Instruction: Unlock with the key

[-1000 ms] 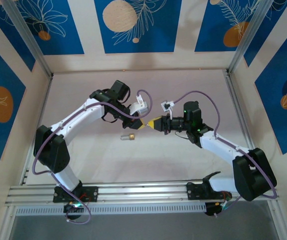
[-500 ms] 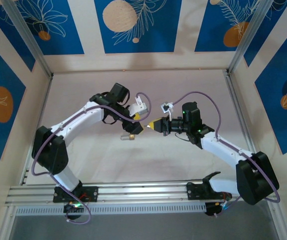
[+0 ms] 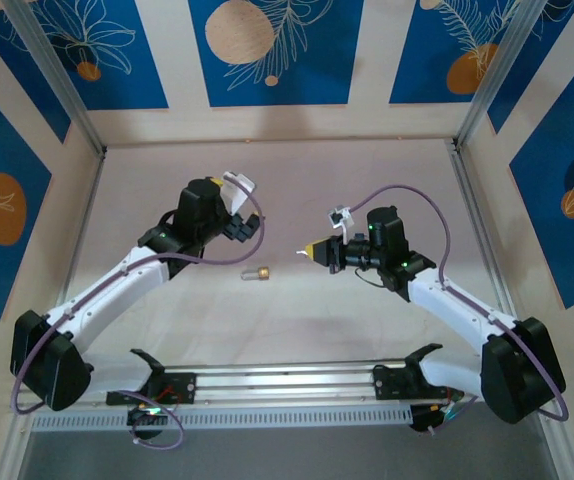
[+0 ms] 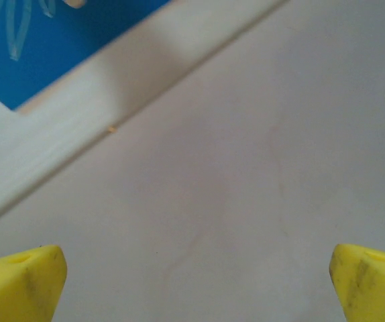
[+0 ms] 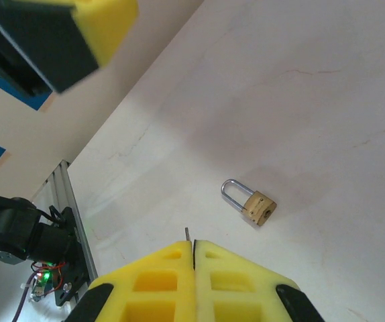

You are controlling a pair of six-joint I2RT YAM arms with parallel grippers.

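On the left, the left gripper (image 4: 196, 282) is hanging over bare table (image 4: 246, 168) with its yellow fingers (image 4: 21, 282) standing wide apart, one in each lower corner of its wrist view, and nothing is sitting between them. Toward the middle of the overhead view the padlock (image 3: 256, 273) is lying on its side on the table, brass body to the right and shackle to the left, touching neither arm. To the right of it the right gripper (image 3: 312, 250) is hovering with its jaws pressed together, and they are pinching the key (image 5: 186, 233). In the right wrist view a thin grey sliver is poking out of the seam between the two yellow fingertips (image 5: 159, 265). The key's long axis is running in line with the fingers, and its free end is pointing straight ahead of them, which in the overhead view is leftward across the table. In the wrist view the padlock is lying ahead of that tip and to its right, near but clearly apart from it, with its shackle pointing up and left. The key's head and most of its shaft are being hidden inside the grip, and from overhead the key is too small to make out with certainty
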